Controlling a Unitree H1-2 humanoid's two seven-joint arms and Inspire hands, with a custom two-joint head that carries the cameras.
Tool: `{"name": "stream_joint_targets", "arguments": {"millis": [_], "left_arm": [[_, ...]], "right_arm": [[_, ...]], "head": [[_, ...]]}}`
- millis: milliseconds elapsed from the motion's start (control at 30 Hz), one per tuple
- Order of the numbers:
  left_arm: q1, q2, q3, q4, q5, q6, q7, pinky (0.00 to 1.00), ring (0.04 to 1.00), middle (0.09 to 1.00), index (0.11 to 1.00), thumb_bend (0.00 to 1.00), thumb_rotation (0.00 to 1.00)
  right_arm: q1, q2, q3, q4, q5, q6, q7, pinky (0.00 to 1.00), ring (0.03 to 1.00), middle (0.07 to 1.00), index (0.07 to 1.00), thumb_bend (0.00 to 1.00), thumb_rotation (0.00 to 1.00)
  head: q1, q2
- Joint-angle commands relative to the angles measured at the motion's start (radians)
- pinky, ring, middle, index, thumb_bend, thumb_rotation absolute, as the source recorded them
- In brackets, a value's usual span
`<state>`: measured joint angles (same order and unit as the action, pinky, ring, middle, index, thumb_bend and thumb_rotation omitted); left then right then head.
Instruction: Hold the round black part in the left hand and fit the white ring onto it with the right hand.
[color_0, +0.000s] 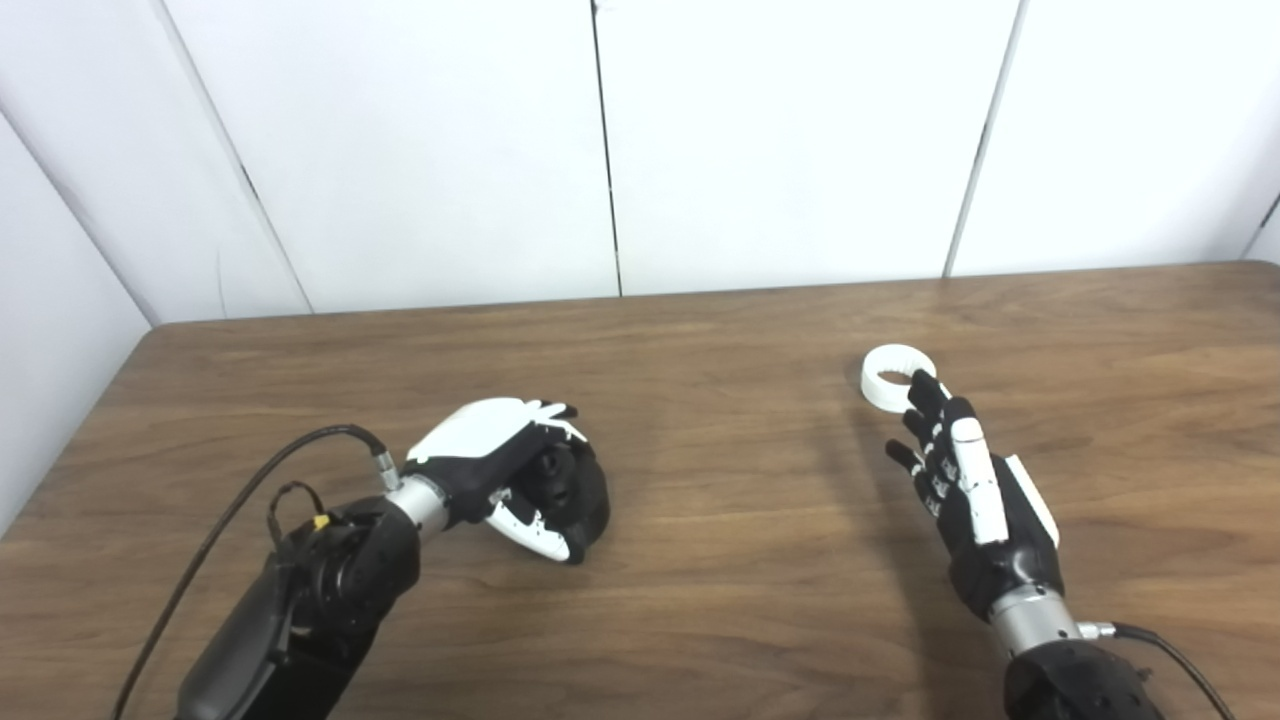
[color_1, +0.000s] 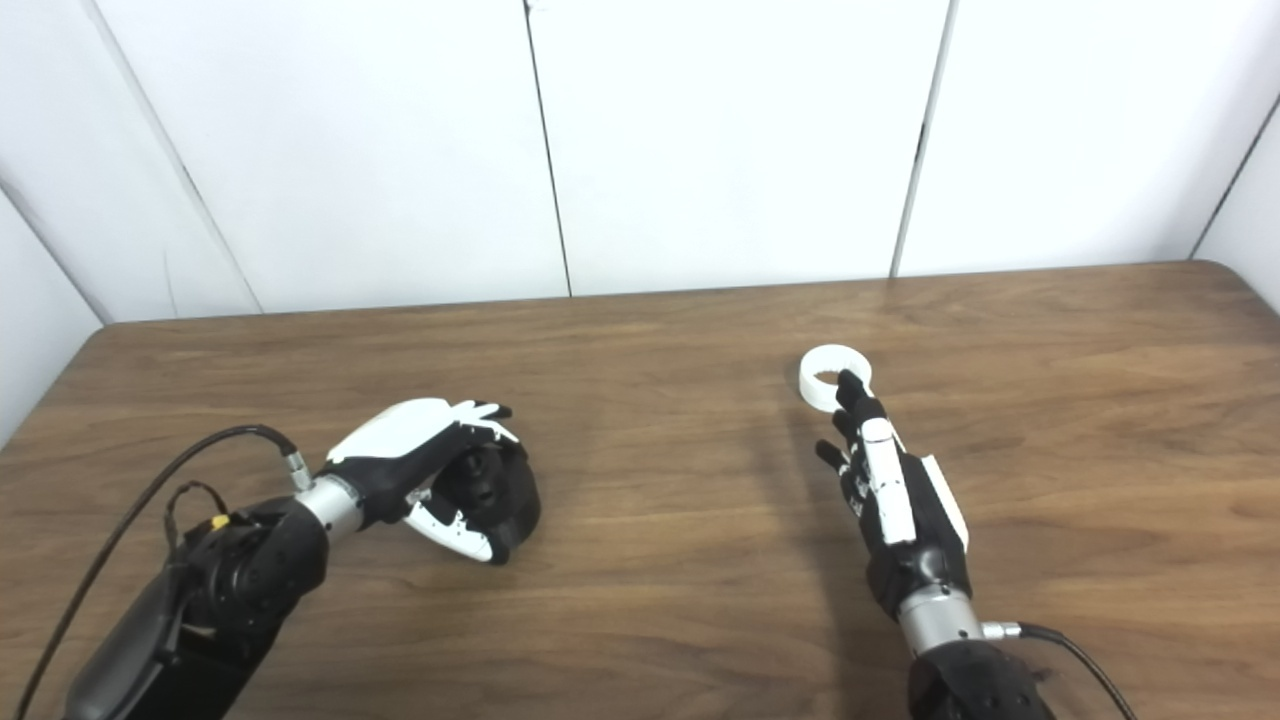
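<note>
Brown wood-grain table (color_0: 720, 560), rounded far corners, backed by white wall panels (color_0: 780, 140) with dark vertical seams. Left side wall is white too.

Left hand (color_0: 500, 470) at about 8 o'clock of the table, fingers and thumb curled closed around the round black part (color_0: 575, 490). The part sits in the palm at table level; can't tell if it's lifted off the wood. A black cable (color_0: 240, 500) loops off the left wrist.

Right hand (color_1: 890, 490) at about 4 o'clock, fingers stretched out and slightly spread, holding nothing, pointing toward 11 o'clock. Fingertips (color_1: 850, 385) overlap the near rim of the white ring (color_1: 835, 375); they are above it, not touching.

White ring lies flat on the table, right of centre, at 12 o'clock of the right hand, well apart from the black part. Short plain band, hollow middle. Black part is chunky, round, matte, mostly hidden by the fingers.
</note>
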<state>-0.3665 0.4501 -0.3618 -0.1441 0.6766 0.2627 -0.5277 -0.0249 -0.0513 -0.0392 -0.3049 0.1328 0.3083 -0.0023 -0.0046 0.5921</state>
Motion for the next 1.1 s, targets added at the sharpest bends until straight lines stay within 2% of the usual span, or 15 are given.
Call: {"name": "stream_joint_targets", "arguments": {"millis": [0, 100, 533, 1067], "left_arm": [[-0.033, 0.013, 0.009, -0.038, 0.02, -0.002, 0.005, 0.96, 1.0, 0.969, 0.74, 0.89, 0.27], [-0.026, -0.003, 0.001, -0.049, 0.014, -0.017, 0.009, 0.94, 1.0, 0.97, 0.735, 0.89, 0.28], [-0.009, -0.059, -0.047, -0.116, 0.053, 0.002, -0.037, 0.98, 1.0, 0.982, 0.737, 0.9, 0.29], [0.015, -0.113, -0.105, -0.175, 0.083, -0.015, -0.068, 0.97, 1.0, 0.982, 0.742, 0.89, 0.31]], "right_arm": [[-0.029, 0.005, 0.002, -0.038, 0.002, -0.01, 0.007, 0.95, 1.0, 0.988, 0.971, 0.46, 1.0], [-0.028, 0.006, 0.002, -0.038, 0.002, -0.011, 0.007, 0.95, 1.0, 0.986, 0.972, 0.45, 1.0], [-0.03, 0.013, 0.007, -0.038, -0.003, -0.009, 0.003, 0.95, 1.0, 0.991, 0.973, 0.45, 1.0], [-0.021, 0.02, 0.007, -0.041, -0.013, -0.007, 0.0, 0.92, 0.993, 0.987, 0.972, 0.45, 1.0]], "head": [[-0.001, 0.001], [-0.003, 0.004], [-0.01, 0.008], [-0.015, 0.011]]}}
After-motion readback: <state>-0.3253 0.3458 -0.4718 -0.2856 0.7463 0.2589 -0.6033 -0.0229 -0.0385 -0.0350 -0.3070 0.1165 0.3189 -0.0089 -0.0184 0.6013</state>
